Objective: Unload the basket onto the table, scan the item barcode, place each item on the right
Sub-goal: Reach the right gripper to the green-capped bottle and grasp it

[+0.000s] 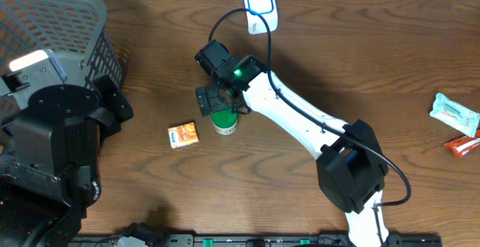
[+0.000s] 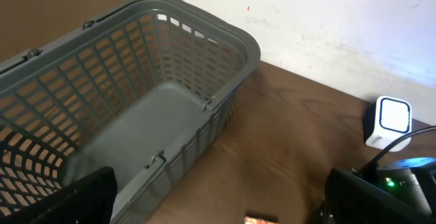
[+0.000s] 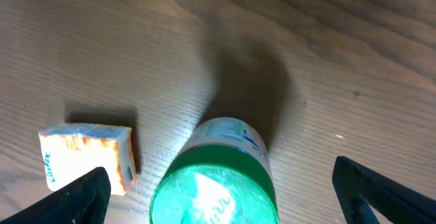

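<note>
At the table's [image 1: 150, 194] left end stands the grey basket [image 2: 136, 60], which looks bare inside as far as the left wrist view shows. The left gripper [image 2: 219, 183] hangs above and beside it with its fingers spread wide and nothing between them.

Next to the right, a small orange box [image 1: 183, 135] lies flat on the wood. Just beside it stands the bottle [image 1: 224, 121], upright with its green cap facing up. The two are close, but a thin strip of table shows between them.

The right gripper [image 3: 218, 183] hovers directly over the bottle, its fingers wide apart on either side of the cap and touching nothing. That makes the bottle the likely item, and the step in hand looks like the approach, with the grasp not yet made.

Further right and toward the back edge sits the white scanner [image 1: 260, 5], well apart from the bottle. Two snack packets [image 1: 454, 112] lie at the far right end, out of the way.

The next move calls for a straight descent so that the fingers pass either side of the bottle's body, keeping clear of the box on the left. After closing and lifting, the label must be turned toward the scanner's window. No barcode is visible from any view, so which face to present cannot be told yet.
</note>
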{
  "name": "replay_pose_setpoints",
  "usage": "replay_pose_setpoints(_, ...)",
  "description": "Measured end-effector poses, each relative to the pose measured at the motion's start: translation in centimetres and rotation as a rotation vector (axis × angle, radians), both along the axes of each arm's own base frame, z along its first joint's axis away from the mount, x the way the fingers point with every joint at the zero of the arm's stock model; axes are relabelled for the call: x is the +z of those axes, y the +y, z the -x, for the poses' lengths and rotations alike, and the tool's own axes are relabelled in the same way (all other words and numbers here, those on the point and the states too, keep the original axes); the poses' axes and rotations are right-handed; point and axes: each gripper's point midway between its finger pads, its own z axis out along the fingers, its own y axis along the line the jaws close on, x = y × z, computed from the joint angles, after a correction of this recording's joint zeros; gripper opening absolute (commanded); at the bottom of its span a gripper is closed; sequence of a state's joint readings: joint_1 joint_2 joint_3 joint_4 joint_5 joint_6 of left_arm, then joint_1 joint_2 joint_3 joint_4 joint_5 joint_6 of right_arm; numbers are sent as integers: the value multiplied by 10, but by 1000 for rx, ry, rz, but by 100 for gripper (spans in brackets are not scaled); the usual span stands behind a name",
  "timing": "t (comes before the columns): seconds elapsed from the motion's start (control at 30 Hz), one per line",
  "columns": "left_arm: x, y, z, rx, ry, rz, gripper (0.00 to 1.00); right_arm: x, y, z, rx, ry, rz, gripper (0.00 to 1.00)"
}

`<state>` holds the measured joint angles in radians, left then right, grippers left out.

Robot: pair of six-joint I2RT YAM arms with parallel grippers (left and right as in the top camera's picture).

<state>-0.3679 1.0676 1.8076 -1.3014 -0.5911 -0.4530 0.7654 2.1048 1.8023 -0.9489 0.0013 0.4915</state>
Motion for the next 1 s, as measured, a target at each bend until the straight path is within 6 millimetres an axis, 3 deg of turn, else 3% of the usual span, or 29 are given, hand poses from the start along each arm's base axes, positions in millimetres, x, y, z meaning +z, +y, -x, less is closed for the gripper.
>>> replay_pose_setpoints(0.17, 0, 1, 0, 10, -6, 9, 98, -9, -7, 10, 4, 45, 49, 99)
replay_pose_setpoints(0.33, 1, 2, 1, 19, -10, 11, 98, -29, -1, 21, 29, 84, 79, 99)
replay_pose_setpoints(0.5, 0, 2, 1, 22, -7, 8, 98, -32, 7, 29, 50, 95, 76, 99)
replay_pose_setpoints(0.73, -3, 3, 4, 22, 11, 1, 98, -52, 5, 35, 41, 143, 110, 97)
replay_pose_setpoints(1.0, -3, 4, 4, 22, 14, 0, 98, -63, 3, 37, 34, 170, 125, 84)
